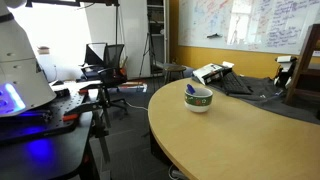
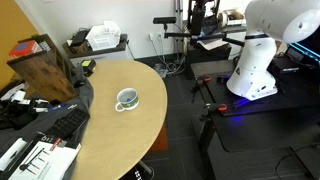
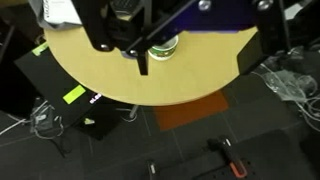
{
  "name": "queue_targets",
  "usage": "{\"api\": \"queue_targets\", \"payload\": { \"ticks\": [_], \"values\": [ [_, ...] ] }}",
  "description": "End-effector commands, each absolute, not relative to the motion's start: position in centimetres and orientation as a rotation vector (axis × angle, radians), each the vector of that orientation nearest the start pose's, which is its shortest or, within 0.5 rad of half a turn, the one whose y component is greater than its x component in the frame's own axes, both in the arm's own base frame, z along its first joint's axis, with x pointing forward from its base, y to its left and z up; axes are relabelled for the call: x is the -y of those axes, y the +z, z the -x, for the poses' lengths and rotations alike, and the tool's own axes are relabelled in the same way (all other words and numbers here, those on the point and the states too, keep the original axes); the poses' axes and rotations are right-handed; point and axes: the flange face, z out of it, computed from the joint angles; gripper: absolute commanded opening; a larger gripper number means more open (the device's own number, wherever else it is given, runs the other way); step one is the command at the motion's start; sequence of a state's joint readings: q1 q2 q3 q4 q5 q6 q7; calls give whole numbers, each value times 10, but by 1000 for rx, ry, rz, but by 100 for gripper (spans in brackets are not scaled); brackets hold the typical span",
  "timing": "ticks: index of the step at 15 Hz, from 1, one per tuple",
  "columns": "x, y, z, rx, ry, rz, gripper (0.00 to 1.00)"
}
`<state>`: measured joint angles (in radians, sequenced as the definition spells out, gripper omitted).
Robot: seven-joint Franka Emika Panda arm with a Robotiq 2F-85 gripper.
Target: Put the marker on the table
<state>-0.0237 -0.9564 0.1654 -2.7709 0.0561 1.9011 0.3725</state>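
Note:
The white-and-green mug [image 1: 198, 100] stands on the tan wood table [image 1: 250, 135] near its curved edge; it shows in both exterior views [image 2: 126, 99]. A small pale stick with a blue end, the marker [image 1: 192, 91], leans inside the mug. In the wrist view my gripper [image 3: 198, 60] comes in from the top, high above the table edge. Its fingers [image 3: 143, 62] stand wide apart with nothing between them. The mug [image 3: 163, 47] sits partly hidden behind the left finger. The marker cannot be made out there.
A keyboard and papers [image 2: 45, 140] and a brown box [image 2: 45, 65] lie on the table's far side. A black desk with blue light [image 1: 40, 125] stands beside the table. Black boxes [image 3: 70, 100] and cables lie on the floor, and a clamp is fixed to the desk's edge.

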Motion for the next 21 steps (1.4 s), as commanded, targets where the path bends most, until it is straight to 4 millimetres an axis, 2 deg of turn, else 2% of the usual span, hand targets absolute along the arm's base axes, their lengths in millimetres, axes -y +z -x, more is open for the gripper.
{"api": "queue_targets", "payload": {
  "ticks": [1,5,8,9,13,16,19,21],
  "values": [
    [-42,468,-278,-495,-154,3161,100],
    [-42,468,-278,-495,-154,3161,100],
    [-44,465,-295,-553,-160,3161,100],
    [-44,462,-307,-569,-158,3151,100],
    [-41,444,-370,-697,-250,3094,100],
    [-33,425,-427,-821,-211,3041,100],
    [-20,399,-482,-963,-153,3002,100],
    [-9,375,-518,-1063,-131,2974,100]
  ]
}}
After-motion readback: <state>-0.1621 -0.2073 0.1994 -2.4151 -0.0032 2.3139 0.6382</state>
